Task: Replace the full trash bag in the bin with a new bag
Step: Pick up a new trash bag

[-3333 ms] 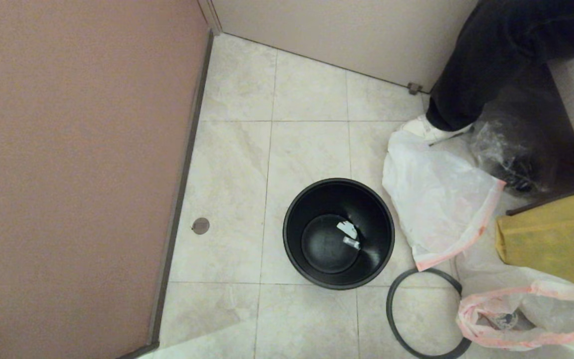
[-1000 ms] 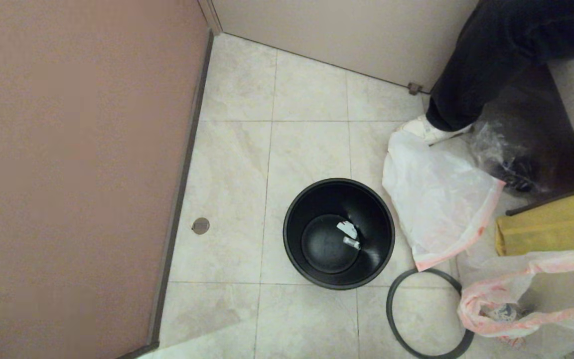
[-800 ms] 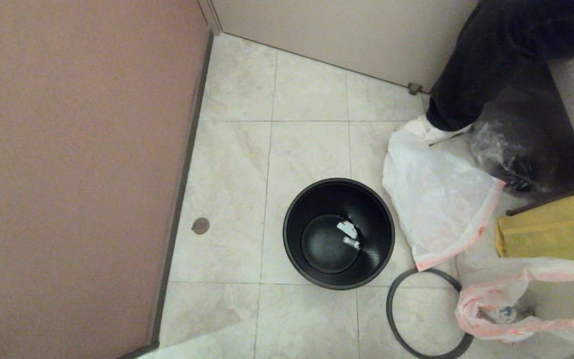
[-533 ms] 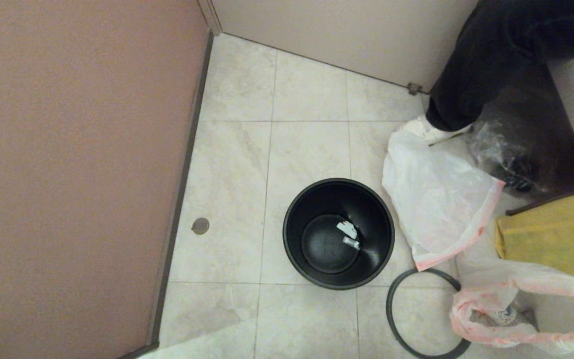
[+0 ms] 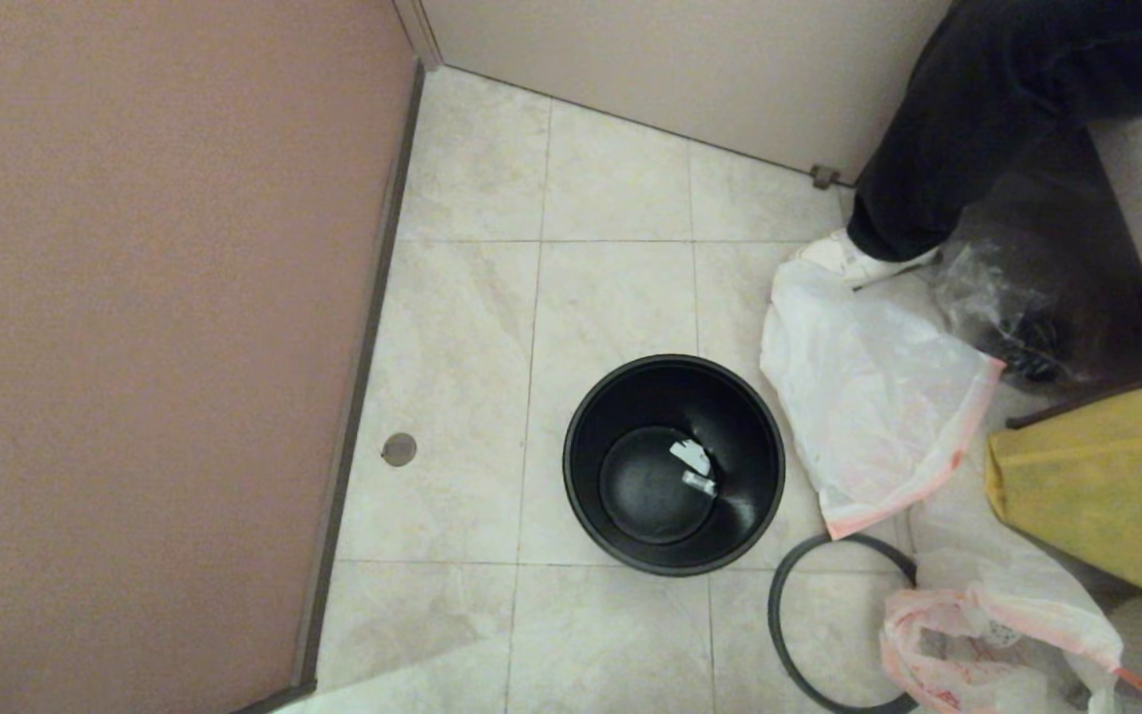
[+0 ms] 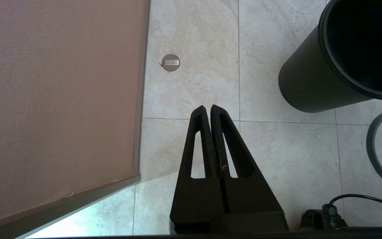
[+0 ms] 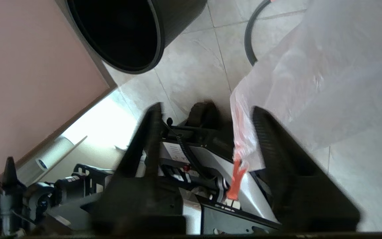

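The left gripper (image 6: 207, 108) hangs over bare floor tiles beside the pink wall (image 5: 135, 347), its fingers pressed together on nothing. The bin (image 5: 673, 464) stands unlined mid-floor, its grey ring (image 5: 809, 635) lying alongside. The new bag (image 5: 868, 397) lies flat nearby. The right gripper (image 7: 206, 111) stands apart, the full trash bag (image 7: 310, 83) hem draped between its fingers, unclamped.

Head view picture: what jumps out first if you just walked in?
The bin, black and round, stands bagless mid-floor with scraps at its bottom. Right of it the new bag lies flat. The full trash bag slumps at the lower right, and the right hand stands open around its orange-red hem.
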Robot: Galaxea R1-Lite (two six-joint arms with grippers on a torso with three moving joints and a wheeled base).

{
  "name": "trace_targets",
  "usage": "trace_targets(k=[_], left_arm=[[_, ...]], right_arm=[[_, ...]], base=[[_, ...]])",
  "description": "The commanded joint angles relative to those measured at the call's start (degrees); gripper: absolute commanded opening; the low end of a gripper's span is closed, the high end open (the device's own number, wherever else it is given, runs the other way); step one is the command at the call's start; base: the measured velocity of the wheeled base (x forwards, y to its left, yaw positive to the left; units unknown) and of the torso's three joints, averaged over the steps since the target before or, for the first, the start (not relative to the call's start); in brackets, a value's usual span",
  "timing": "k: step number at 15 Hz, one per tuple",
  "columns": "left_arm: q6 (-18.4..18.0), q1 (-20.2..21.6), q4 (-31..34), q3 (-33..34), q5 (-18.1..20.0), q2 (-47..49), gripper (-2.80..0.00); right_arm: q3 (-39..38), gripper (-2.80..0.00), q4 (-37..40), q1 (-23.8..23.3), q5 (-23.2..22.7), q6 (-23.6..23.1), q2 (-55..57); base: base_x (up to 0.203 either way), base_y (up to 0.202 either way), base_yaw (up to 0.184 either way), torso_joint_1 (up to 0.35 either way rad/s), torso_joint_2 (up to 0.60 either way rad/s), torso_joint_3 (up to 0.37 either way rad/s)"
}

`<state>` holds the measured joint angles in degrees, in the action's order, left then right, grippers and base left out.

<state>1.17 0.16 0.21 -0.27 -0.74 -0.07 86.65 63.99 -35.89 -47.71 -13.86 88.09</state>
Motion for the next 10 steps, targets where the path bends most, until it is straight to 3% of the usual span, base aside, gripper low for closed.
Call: trace_targets(k=[1, 3, 7, 10], left_arm=[[0.06, 0.02, -0.02, 0.0, -0.05, 0.07, -2.8], [0.06, 0.02, -0.03, 0.0, -0.05, 0.07, -2.8], [0.06, 0.02, 0.06, 0.0, -0.05, 0.07, -2.8], [0.06, 0.02, 0.03, 0.0, -0.05, 0.07, -2.8]], right_arm=[[5.85, -2.8, -0.34, 6.99, 5.57, 5.94, 6.33], [6.76, -2.8, -3.57, 11.38, 9.94, 7.75, 9.04], [8.55, -2.8, -16.02, 19.84, 24.8, 11.67, 17.89], [17.16, -2.8, -21.05, 24.04, 29.27, 11.93, 27.26]], base=[[0.0, 0.0, 0.0, 0.0, 0.0, 0.0], [0.0, 0.0, 0.0, 0.0, 0.0, 0.0], [0.0, 0.0, 0.0, 0.0, 0.0, 0.0], [0.0, 0.0, 0.0, 0.0, 0.0, 0.0]])
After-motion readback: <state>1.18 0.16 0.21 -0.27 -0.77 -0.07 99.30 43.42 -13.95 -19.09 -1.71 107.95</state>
